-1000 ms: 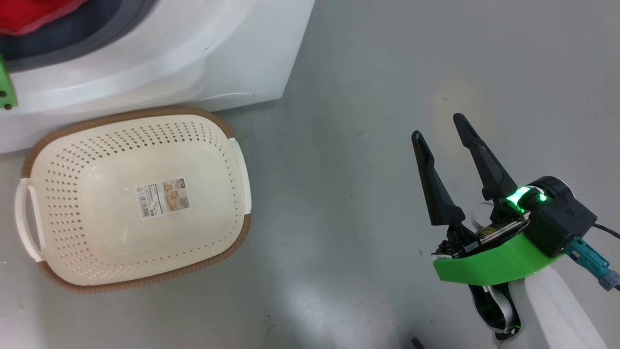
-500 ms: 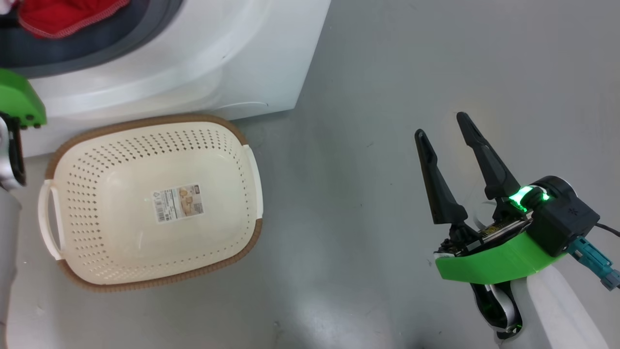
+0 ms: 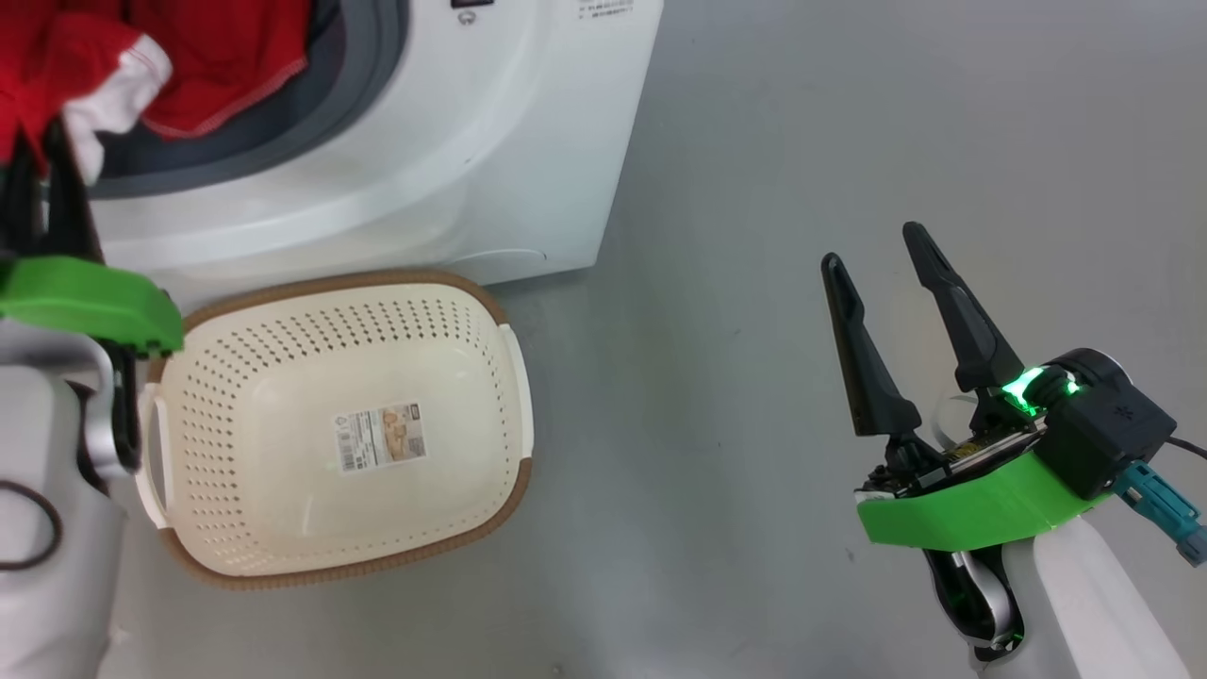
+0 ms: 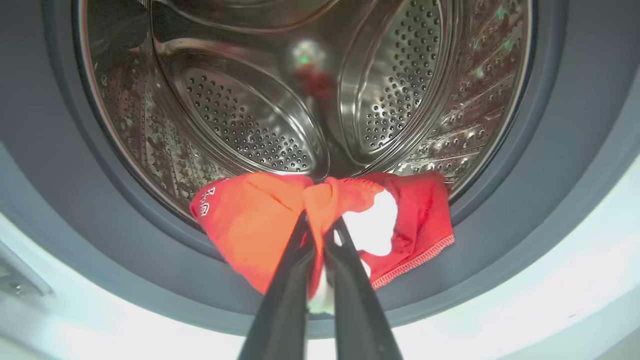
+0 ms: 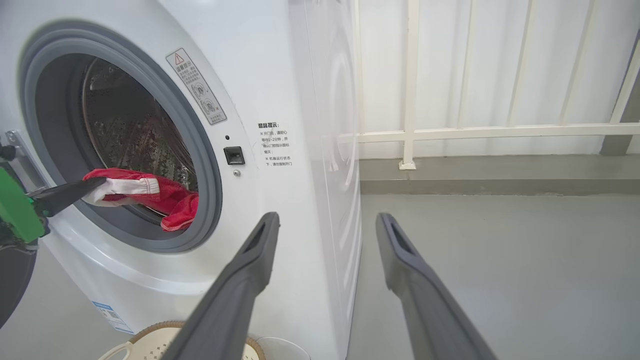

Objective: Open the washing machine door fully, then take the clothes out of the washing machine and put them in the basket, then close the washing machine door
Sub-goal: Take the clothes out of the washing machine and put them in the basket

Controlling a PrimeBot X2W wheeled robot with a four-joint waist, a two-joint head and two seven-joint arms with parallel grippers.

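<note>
The washing machine [image 3: 424, 160] stands with its round mouth unobstructed and the steel drum visible through it. The opening step therefore looks done, though I cannot tell how far the washing machine door is swung.

Just in front of the machine, the basket [image 3: 377, 279] sits upright on the floor [image 3: 754, 141]. It holds nothing but its label sticker [image 3: 380, 438], so no garment has been delivered.

The clothes [image 4: 250, 215], two red pieces, lie at the lower lip of the drum, draped out over the grey gasket [image 4: 525, 210].

The left jaws are clamped on a bunched fold where the two pieces meet. I cannot tell whether both are caught or just the white-trimmed one. The right jaws stand wide apart, holding nothing, over bare floor well to the right of the basket.

By my reading the work is early in the unloading. The carry to the basket, the release, perhaps a second trip, and closing the door all remain.
</note>
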